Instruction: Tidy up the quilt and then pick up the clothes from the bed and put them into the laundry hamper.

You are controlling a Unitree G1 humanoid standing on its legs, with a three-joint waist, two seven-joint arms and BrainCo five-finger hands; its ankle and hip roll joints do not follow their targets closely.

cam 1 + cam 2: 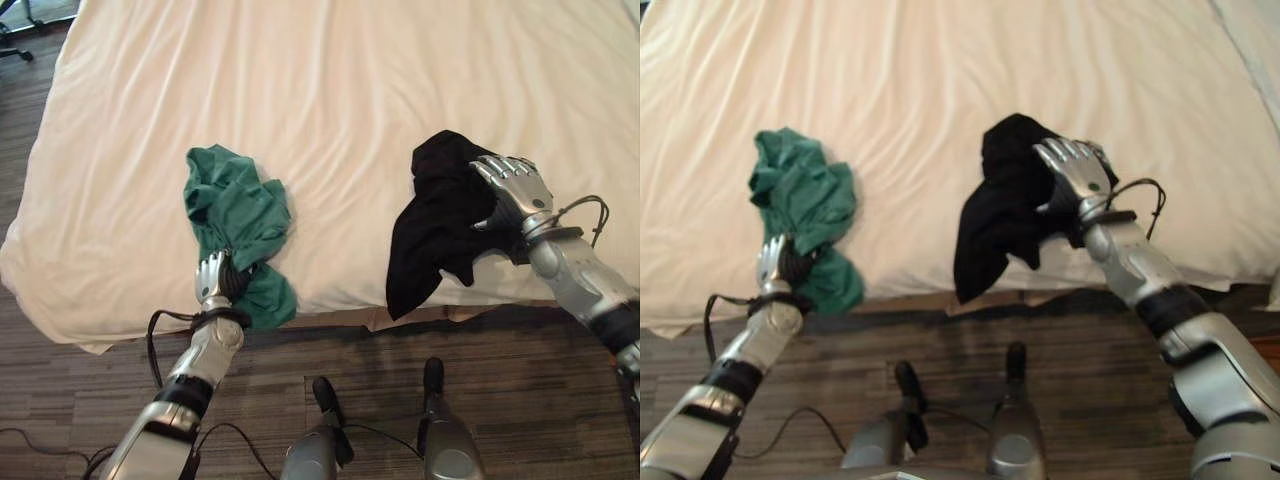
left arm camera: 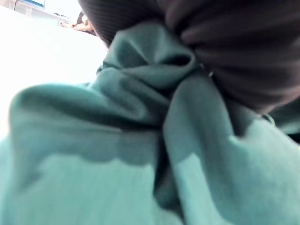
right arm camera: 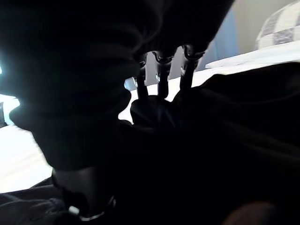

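A white quilt point(image 1: 300, 80) lies spread over the bed, lightly creased. Near its front edge a crumpled green garment point(image 1: 235, 205) lies with its lower end over the edge. My left hand point(image 1: 213, 275) is curled round that lower end, and in the left wrist view the green cloth point(image 2: 93, 178) bunches tight against the hand's cover. Further right a black garment point(image 1: 440, 210) drapes over the bed's front edge. My right hand point(image 1: 518, 183) sits on its upper part, its fingers point(image 3: 159, 75) spread on the black cloth point(image 3: 211, 154).
Dark wood-patterned floor point(image 1: 520, 400) runs along the bed's front edge. A chair base point(image 1: 15, 40) stands on the floor at the far left. A checked pillow point(image 3: 281, 28) shows beyond the black garment.
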